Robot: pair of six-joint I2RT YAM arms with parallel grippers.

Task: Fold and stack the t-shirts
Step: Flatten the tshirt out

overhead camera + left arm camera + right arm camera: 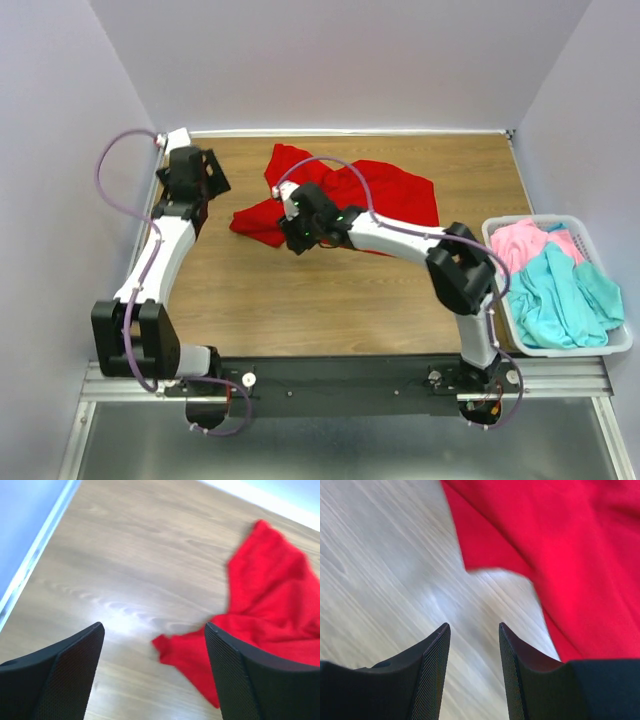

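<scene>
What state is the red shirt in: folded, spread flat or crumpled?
Crumpled. The red shirt lies on the table in an uneven, creased heap; no neat fold.

One red t-shirt (395,190); one pink t-shirt (520,242); one teal t-shirt (560,300) — one basket (575,349).

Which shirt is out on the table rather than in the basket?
The red t-shirt, crumpled on the wood table; the pink shirt and teal shirt lie in the white basket.

white laundry basket (500,262), wooden table (300,300)
</scene>
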